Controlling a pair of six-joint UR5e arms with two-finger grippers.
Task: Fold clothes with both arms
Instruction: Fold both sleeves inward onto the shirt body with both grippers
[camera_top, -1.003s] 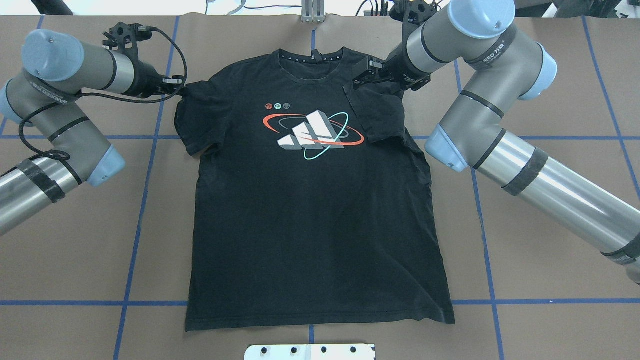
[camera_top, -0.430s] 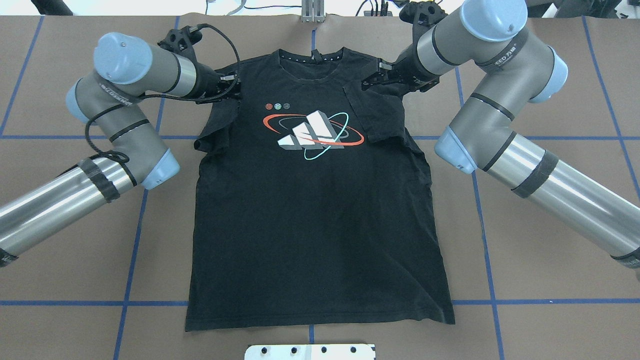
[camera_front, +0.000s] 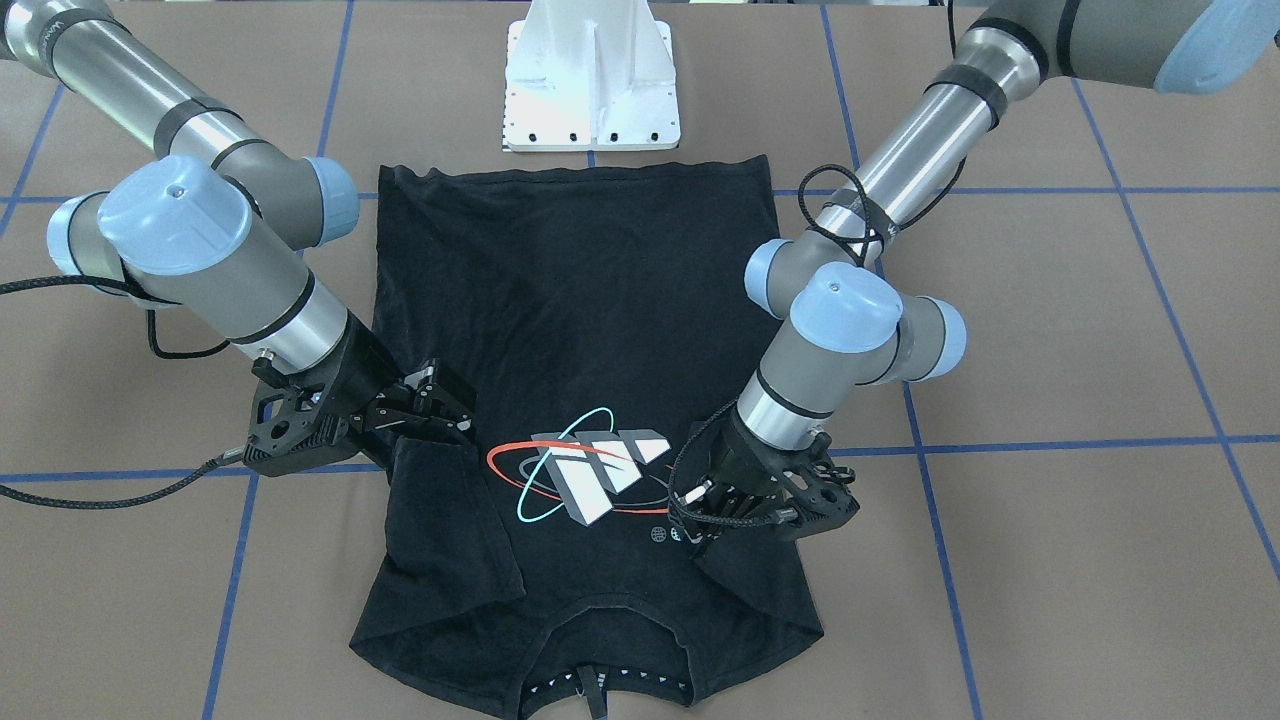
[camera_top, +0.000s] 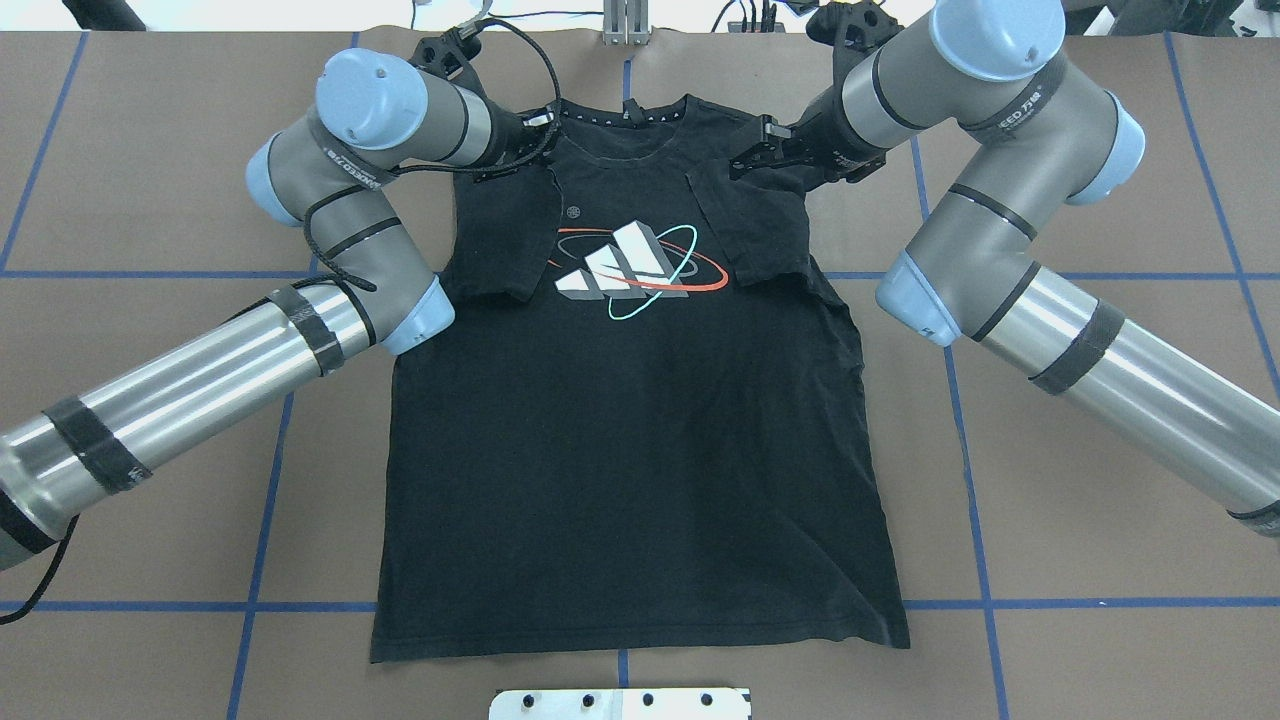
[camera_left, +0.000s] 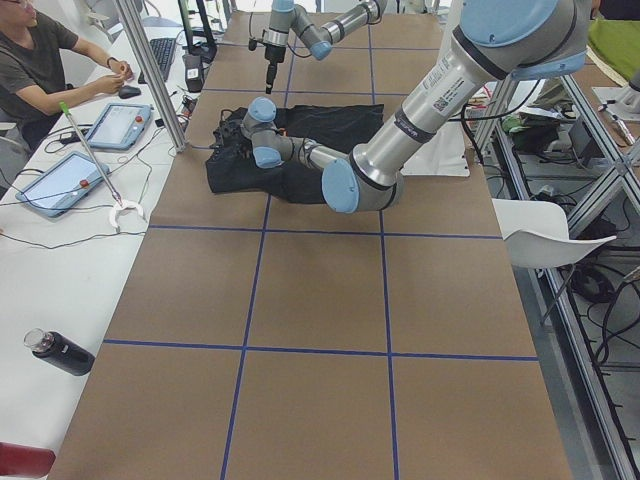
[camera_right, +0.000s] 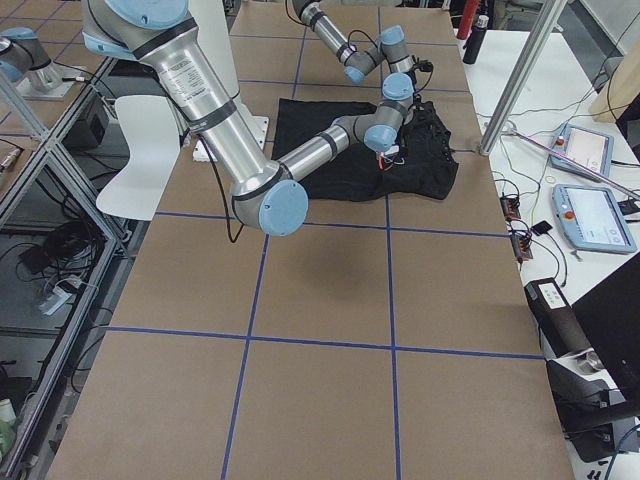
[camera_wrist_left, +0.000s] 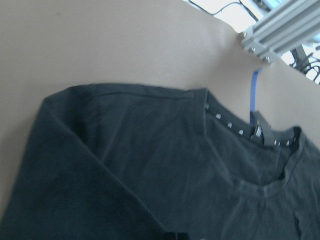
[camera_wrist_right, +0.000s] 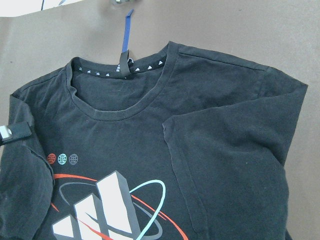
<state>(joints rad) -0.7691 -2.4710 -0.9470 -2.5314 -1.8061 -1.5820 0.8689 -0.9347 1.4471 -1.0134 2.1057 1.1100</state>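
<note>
The black T-shirt (camera_top: 630, 450) lies flat, graphic up, collar at the table's far side. It also shows in the front view (camera_front: 580, 300). Its right sleeve (camera_top: 755, 225) lies folded in over the chest. My right gripper (camera_top: 742, 160) hovers at that sleeve's shoulder end, jaws apart and empty (camera_front: 452, 408). My left gripper (camera_top: 548, 155) is shut on the left sleeve (camera_top: 500, 235) and holds it over the chest beside the collar, covering two of the dots. In the front view it (camera_front: 695, 525) sits just beside the graphic. The right wrist view shows the folded right sleeve (camera_wrist_right: 235, 165).
The white pedestal base (camera_front: 592, 90) stands at the shirt's hem side. An aluminium post (camera_top: 625, 25) stands beyond the collar. Blue tape lines (camera_top: 270, 470) cross the brown table. An operator (camera_left: 40, 60) sits at a side bench with tablets (camera_left: 120, 125).
My left arm swung right, carrying the left sleeve from the shirt's outer edge in over the chest. My right gripper drew back a little from the folded right sleeve.
</note>
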